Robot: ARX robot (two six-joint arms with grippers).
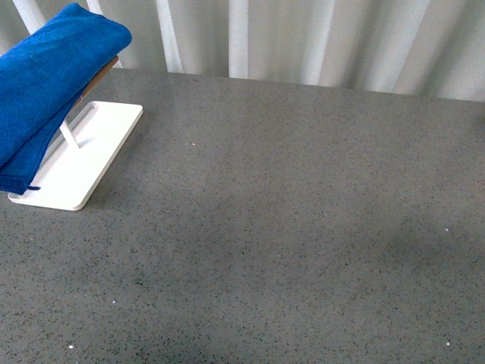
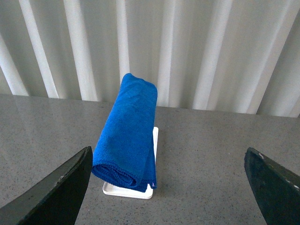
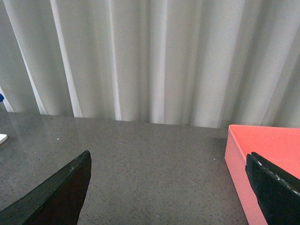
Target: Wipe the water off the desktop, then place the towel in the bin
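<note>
The bright blue folded towel (image 1: 45, 83) hangs over a rack on a white tray (image 1: 91, 163) at the far left of the dark grey speckled desktop (image 1: 288, 227). No water patch stands out on the desktop. Neither arm shows in the front view. In the left wrist view the towel (image 2: 129, 126) hangs ahead of my open, empty left gripper (image 2: 168, 187), well apart from it and left of its centre. My right gripper (image 3: 171, 187) is open and empty above bare desktop (image 3: 154, 164). A pink-red bin (image 3: 262, 154) lies by its right finger (image 3: 274, 187).
White pleated curtains (image 1: 303, 38) close off the far edge of the desktop. The tray's white upright post (image 1: 68, 135) holds a brown bar under the towel.
</note>
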